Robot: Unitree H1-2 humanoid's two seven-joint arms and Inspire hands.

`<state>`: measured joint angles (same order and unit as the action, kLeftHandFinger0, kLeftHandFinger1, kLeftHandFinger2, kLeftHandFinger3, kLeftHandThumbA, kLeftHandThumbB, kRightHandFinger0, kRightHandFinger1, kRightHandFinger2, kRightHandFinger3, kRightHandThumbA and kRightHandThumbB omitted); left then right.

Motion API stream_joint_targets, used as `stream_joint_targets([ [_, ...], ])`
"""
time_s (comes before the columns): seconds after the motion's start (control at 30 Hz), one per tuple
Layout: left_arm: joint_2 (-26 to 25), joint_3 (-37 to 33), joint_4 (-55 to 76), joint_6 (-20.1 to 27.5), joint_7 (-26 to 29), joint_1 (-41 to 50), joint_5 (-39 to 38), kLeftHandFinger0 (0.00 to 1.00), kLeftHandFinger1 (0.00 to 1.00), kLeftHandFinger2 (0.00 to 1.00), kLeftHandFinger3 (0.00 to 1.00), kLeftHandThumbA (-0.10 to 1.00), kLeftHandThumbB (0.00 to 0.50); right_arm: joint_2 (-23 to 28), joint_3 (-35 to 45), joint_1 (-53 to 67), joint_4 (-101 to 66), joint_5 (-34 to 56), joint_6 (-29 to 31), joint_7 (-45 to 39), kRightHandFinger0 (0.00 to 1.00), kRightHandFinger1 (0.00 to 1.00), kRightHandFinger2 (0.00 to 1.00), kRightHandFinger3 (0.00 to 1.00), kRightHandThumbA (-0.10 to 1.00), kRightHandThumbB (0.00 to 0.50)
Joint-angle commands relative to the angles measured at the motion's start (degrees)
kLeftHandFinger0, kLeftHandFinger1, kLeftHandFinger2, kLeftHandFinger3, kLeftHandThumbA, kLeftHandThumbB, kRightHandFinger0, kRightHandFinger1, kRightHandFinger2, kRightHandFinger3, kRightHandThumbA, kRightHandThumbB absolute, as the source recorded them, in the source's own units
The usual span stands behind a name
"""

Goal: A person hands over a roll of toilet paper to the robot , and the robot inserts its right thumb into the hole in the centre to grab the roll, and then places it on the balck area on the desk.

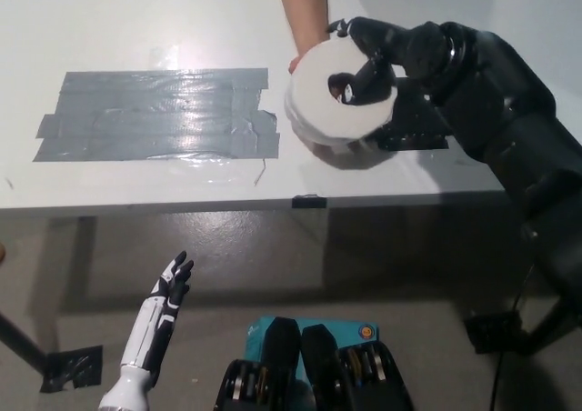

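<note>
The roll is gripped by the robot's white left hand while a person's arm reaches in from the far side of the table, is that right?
Not quite. The head view shows the black right hand on the roll, its thumb in the centre hole. The white left hand hangs open below the table edge, holding nothing. The person's arm does reach in from the far side.

Setting reads as a lab or test room: I stand at a plain white desk [136, 11] with a patch of grey tape strips [155, 115] stuck flat on its top. Beneath is bare grey floor [382, 265], more tape [68, 367] stuck to it at lower left.
</note>
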<state>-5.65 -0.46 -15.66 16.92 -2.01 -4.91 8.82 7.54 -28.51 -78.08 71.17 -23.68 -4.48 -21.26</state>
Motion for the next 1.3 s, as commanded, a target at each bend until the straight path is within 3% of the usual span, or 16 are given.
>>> stream_joint_targets([
  [0.0,-0.23,-0.55,1.90,0.72,0.81,-0.88,0.75,1.00,1.00,1.00,1.00,1.00,0.191,-1.89,-0.61,-4.27,2.78,-1.64,2.28,1.81,1.00,1.00,1.00,1.00,0.75,0.367],
  [0.1,-0.30,-0.64,2.05,0.74,0.64,-1.03,0.56,1.00,1.00,1.00,1.00,1.00,0.190,-2.28,-2.30,-4.62,4.16,-3.48,3.49,4.27,0.97,1.00,1.00,1.00,0.50,0.288],
  [0.17,-0.29,-0.71,2.01,1.07,0.61,-1.20,0.47,1.00,1.00,1.00,1.00,1.00,0.186,-2.55,-3.69,-4.24,4.91,-5.00,3.41,7.43,0.75,0.83,0.89,0.95,0.01,0.244],
  [0.2,-0.21,-0.81,1.93,1.15,0.66,-1.30,0.58,1.00,1.00,1.00,1.00,1.00,0.186,-2.45,-3.96,-4.15,4.98,-5.21,3.46,7.95,0.73,0.82,0.88,0.93,-0.08,0.236],
  [0.27,-0.24,-0.93,1.88,1.40,0.59,-1.34,0.53,1.00,1.00,1.00,1.00,1.00,0.184,-2.36,-6.22,-3.16,5.35,-7.70,3.72,11.37,0.22,0.42,0.54,0.69,-0.10,0.235],
  [0.3,-0.31,-1.06,2.32,0.83,0.57,-1.34,0.87,1.00,1.00,1.00,1.00,1.00,0.199,-2.12,-7.87,-2.61,5.58,-9.29,3.72,12.66,0.15,0.34,0.51,0.66,-0.10,0.232],
  [0.47,-0.45,-1.16,2.29,0.72,0.56,-1.70,0.72,1.00,1.00,1.00,1.00,1.00,0.199,-1.61,-10.79,-1.70,6.89,-10.77,3.26,14.45,0.13,0.37,0.51,0.58,-0.10,0.224],
  [0.5,-0.46,-1.23,2.16,1.01,0.77,-1.72,1.00,1.00,1.00,1.00,1.00,1.00,0.184,-1.40,-11.20,-1.39,7.10,-10.97,2.94,14.56,0.29,0.51,0.61,0.61,-0.10,0.221],
  [0.57,-0.70,-1.19,1.77,1.37,0.58,-2.44,0.64,1.00,1.00,1.00,1.00,1.00,0.176,-0.74,-11.40,-1.30,7.24,-10.84,3.51,15.37,0.33,0.53,0.58,0.60,-0.10,0.210],
  [0.73,-0.70,-1.17,0.97,1.83,0.53,-3.20,0.17,1.00,1.00,1.00,1.00,1.00,0.176,0.20,-9.43,-0.79,7.35,-8.94,5.31,17.82,0.10,0.37,0.45,0.40,-0.10,0.195],
  [0.77,-0.71,-1.17,0.91,1.83,0.47,-3.22,0.09,1.00,1.00,1.00,1.00,1.00,0.181,0.30,-8.33,-0.67,7.35,-8.01,5.62,18.00,0.04,0.39,0.55,0.38,-0.10,0.181],
  [0.83,-0.85,-1.22,0.67,2.08,0.54,-3.30,0.32,1.00,1.00,1.00,1.00,1.00,0.182,0.45,-5.22,-0.50,7.47,-5.43,6.09,17.89,0.00,0.44,0.75,0.39,-0.10,0.176],
  [0.87,-0.92,-1.17,0.38,2.12,0.54,-3.64,0.27,1.00,1.00,1.00,1.00,1.00,0.184,0.67,-1.94,-0.49,7.61,-2.58,6.79,17.63,0.00,0.55,1.00,0.47,-0.10,0.177],
  [0.93,-0.95,-1.14,0.28,1.99,0.59,-3.79,0.30,1.00,1.00,1.00,1.00,1.00,0.186,0.73,3.84,-0.49,7.86,1.99,6.46,16.56,0.03,0.68,1.00,0.52,-0.10,0.183],
  [1.1,-0.94,-1.23,-0.17,2.01,0.81,-4.61,0.72,1.00,1.00,1.00,1.00,1.00,0.188,1.30,21.17,-1.62,7.92,14.06,3.40,12.32,0.08,0.53,0.84,0.76,-0.10,0.205],
  [1.27,-0.84,-1.28,0.28,1.57,0.42,-4.39,0.29,1.00,1.00,1.00,1.00,1.00,0.177,1.69,36.07,-2.17,8.08,24.67,-0.75,8.24,0.00,0.47,0.99,1.00,-0.10,0.148],
])
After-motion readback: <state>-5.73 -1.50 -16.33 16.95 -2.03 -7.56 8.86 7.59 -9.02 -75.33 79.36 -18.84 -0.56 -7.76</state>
